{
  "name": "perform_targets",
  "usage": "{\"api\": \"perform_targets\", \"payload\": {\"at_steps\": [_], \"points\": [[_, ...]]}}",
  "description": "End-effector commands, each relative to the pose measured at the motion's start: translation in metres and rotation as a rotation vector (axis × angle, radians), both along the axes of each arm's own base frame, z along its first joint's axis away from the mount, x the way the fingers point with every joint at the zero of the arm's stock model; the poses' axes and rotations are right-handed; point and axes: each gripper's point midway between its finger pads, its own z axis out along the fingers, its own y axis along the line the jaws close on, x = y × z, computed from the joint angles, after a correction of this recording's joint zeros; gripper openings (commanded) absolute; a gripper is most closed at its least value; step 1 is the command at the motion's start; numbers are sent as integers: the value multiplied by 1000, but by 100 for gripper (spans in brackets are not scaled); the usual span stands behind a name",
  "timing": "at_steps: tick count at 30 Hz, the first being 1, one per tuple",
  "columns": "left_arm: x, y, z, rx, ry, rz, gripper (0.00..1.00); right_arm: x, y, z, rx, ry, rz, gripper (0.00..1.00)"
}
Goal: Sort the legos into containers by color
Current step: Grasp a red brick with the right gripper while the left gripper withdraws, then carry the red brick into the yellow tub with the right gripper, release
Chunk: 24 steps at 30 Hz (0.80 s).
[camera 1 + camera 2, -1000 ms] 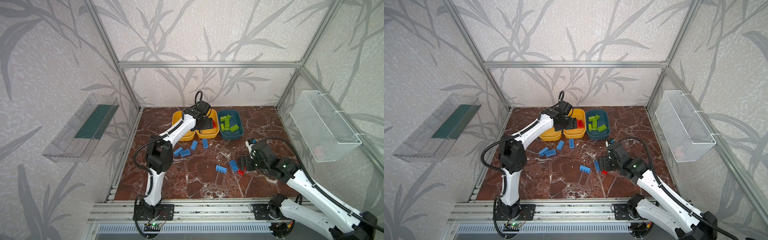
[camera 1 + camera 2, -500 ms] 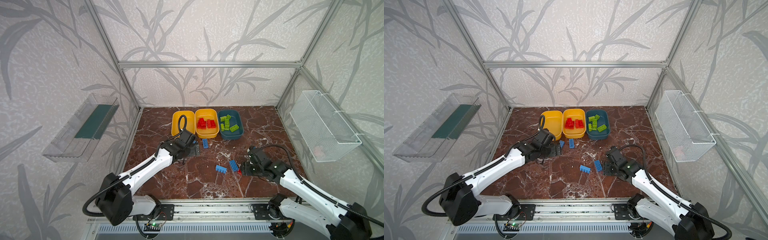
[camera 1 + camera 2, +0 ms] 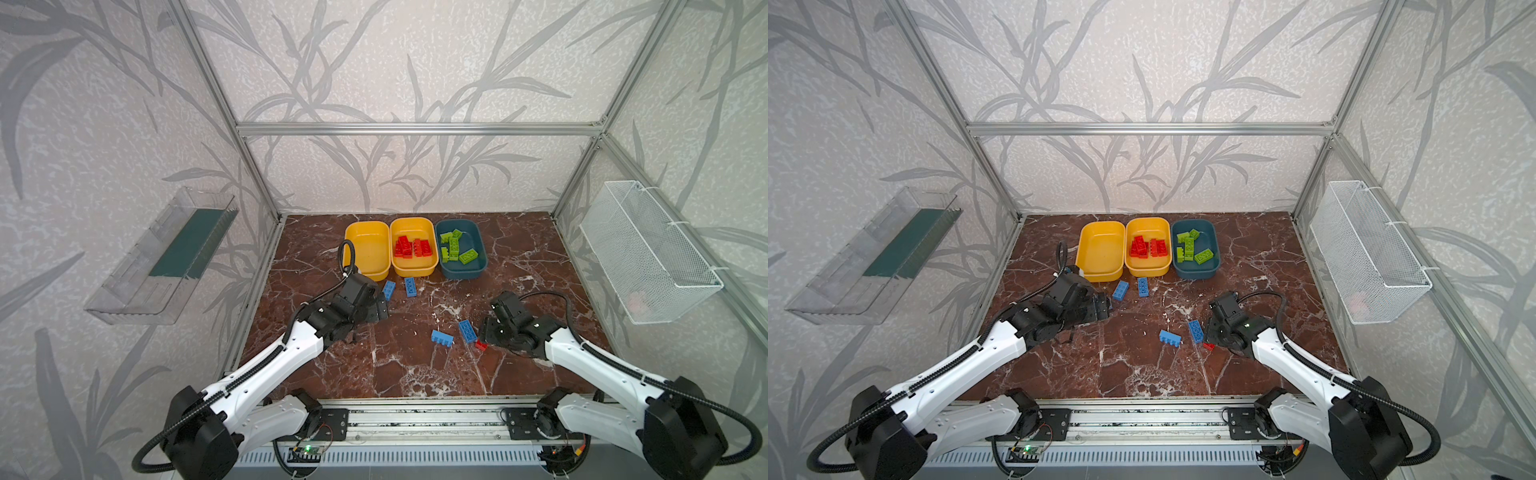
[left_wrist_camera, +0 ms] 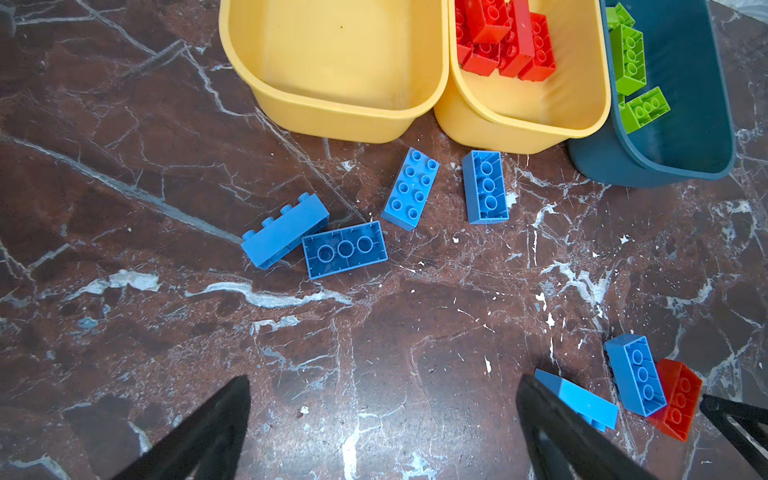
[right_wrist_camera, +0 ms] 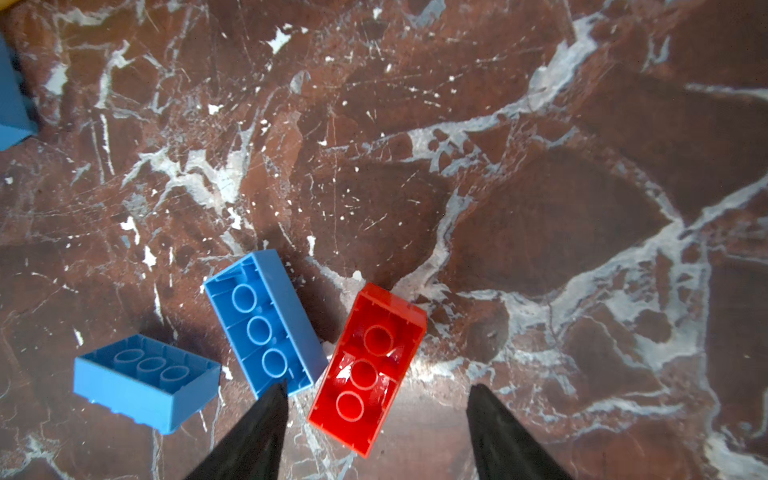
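Right gripper (image 5: 378, 386): jaws parted, straddling the near end of a loose red brick (image 5: 368, 365). The brick lies studs-down on the marble tabletop (image 5: 540, 208). One finger (image 5: 266, 424) overlaps the corner of an upturned blue brick (image 5: 266, 328) lying just beside the red one. The other finger stands clear of the red brick, with a strip of marble showing between them (no squeeze on the brick is evident). A tipped blue brick (image 5: 145, 382), on its side, lies near these two.

Left gripper (image 4: 383, 379): jaws spread wide, hovering over open marble. Ahead of it lie four loose blue bricks (image 4: 345, 249), just in front of the tubs. Two of them sit close together and seem to touch; the other two lie nearer the tub walls. In both top views only the latter two show, the arm covering the rest.

Containers: three tubs stand side by side in a row at the back of the tabletop.
- The left yellow tub (image 3: 374, 274) stands at the left end of the row.
- The middle yellow tub (image 3: 415, 272) holds the red bricks (image 3: 411, 247).
- The teal tub (image 3: 463, 274) holds the green bricks (image 3: 455, 247).

Surroundings: a clear tray (image 3: 166, 257) on the left wall and a wire basket (image 3: 648, 253) on the right wall, both well apart from the work.
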Motion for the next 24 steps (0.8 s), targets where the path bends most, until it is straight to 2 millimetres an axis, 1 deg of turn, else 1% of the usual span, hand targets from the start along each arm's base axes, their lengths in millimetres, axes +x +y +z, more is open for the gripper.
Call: {"api": "perform_targets", "payload": {"at_steps": [1,5,10,14,17,18,22,24], "points": [[-2,10,-1,32,-7,27,99,11,-1,-3,17,6,-47,67],[-3,9,-5,29,-2,20,99,12,-1,-11,6,42,-46,63],[-1,8,-8,33,-5,17,99,6,4,-22,2,117,-18,60],[2,6,-9,37,0,8,99,1,6,-30,6,164,-15,55],[3,5,-10,41,4,2,99,-1,6,-31,11,167,-18,48],[3,5,-10,43,4,1,99,-2,6,-30,11,166,-16,44],[4,7,-8,46,-3,1,99,-1,7,-22,17,159,-3,30],[4,8,-8,48,-3,1,99,0,10,-17,25,153,4,27]]}}
